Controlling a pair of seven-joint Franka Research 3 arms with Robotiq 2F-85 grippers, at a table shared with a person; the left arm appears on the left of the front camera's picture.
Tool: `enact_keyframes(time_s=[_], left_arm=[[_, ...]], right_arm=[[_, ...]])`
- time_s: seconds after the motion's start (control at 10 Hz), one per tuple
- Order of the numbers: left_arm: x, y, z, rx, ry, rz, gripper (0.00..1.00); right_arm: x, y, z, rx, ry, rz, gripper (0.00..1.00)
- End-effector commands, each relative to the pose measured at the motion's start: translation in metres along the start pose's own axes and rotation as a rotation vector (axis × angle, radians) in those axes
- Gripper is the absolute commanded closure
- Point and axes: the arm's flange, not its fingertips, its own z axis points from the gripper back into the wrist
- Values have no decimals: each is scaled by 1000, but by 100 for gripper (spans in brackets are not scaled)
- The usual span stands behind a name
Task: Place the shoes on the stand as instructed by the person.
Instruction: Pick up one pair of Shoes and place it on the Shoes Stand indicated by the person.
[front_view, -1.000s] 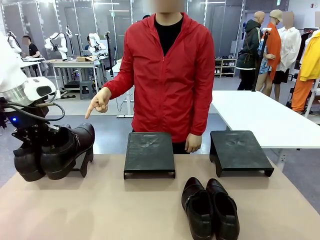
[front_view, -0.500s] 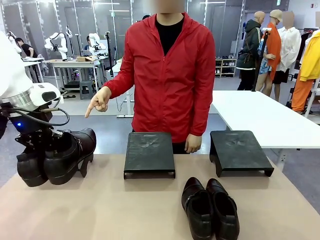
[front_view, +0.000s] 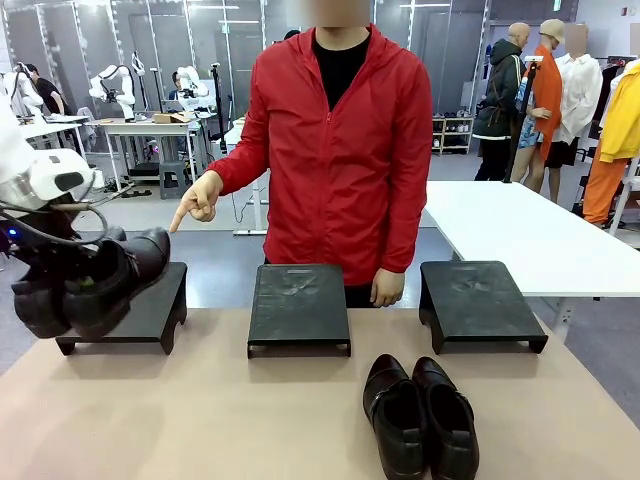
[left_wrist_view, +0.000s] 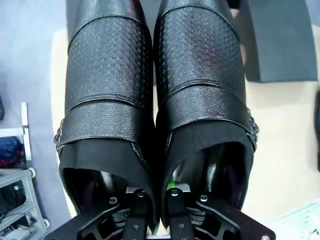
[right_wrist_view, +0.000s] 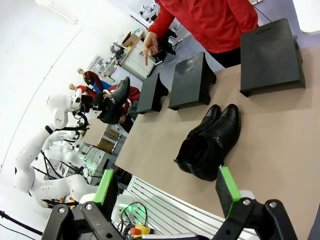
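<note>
— Left gripper (left_wrist_view: 157, 199)?
— Clamped on buckle-strap shoes (front_view: 92, 285), aloft at nine o'clock, toes over left stand (front_view: 140, 318).
— Right gripper (right_wrist_view: 165, 187)?
— Spread wide, holding nothing.
— Other pair (front_view: 420, 415)?
— On table (front_view: 200, 420) at five o'clock, toes toward twelve. At ten o'clock, person's hand (front_view: 202, 202), forefinger toward eight.

There are four black shoes (left_wrist_view: 200, 90), in two pairs: an upper pair (front_view: 90, 285) to the left of the middle stand (front_view: 299, 300), and a lower pair (front_view: 420, 415) in front of it, to its right. There are three black stands: the middle stand, a left stand (front_view: 157, 318) and a right stand (front_view: 478, 298). One person (front_view: 340, 150) is behind the middle stand.
</note>
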Motion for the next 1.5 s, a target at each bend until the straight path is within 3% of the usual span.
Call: enact_keyframes(time_s=[0.0, 0.5, 1.4], left_arm=[[34, 27, -7, 24, -70, -30, 92], [80, 62, -65, -72, -91, -117, 92], [95, 83, -155, -63, -174, -45, 92]], right_arm=[[0, 0, 0, 5, -8, 21, 0], [0, 0, 0, 5, -8, 21, 0], [0, 0, 0, 5, -8, 21, 0]])
